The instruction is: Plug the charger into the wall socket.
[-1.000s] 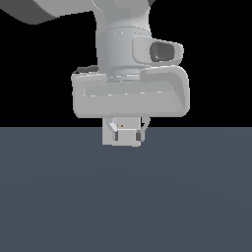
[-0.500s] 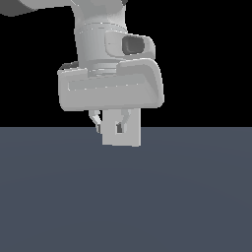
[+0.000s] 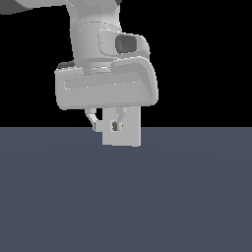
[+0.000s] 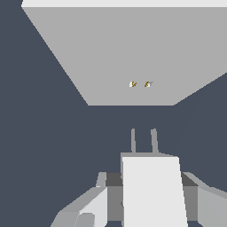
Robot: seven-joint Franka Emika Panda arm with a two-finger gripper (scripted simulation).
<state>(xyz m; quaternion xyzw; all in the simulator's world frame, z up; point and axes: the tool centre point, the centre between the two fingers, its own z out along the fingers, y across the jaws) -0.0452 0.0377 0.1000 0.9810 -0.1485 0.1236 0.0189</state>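
Note:
My gripper (image 3: 105, 123) is shut on the charger (image 4: 153, 193), a small white oblong block held between the fingers (image 4: 86, 208). Its two thin prongs (image 4: 143, 141) point at the wall socket (image 4: 124, 48), an upright light-grey square plate. The prongs stand a short way off the plate, roughly in line with its two tiny orange-dark holes (image 4: 140, 84). In the exterior view the wall socket (image 3: 130, 138) shows behind the fingers, partly covered by the hand. There the charger (image 3: 100, 127) is only a small pale piece between the fingertips.
A flat dark grey-blue floor (image 3: 126, 197) spreads under the arm and plate. The large white hand housing (image 3: 106, 88) hides the top of the plate in the exterior view.
The hand has shifted to the exterior view's left and turned a little, still holding the charger. More of the socket plate shows below it.

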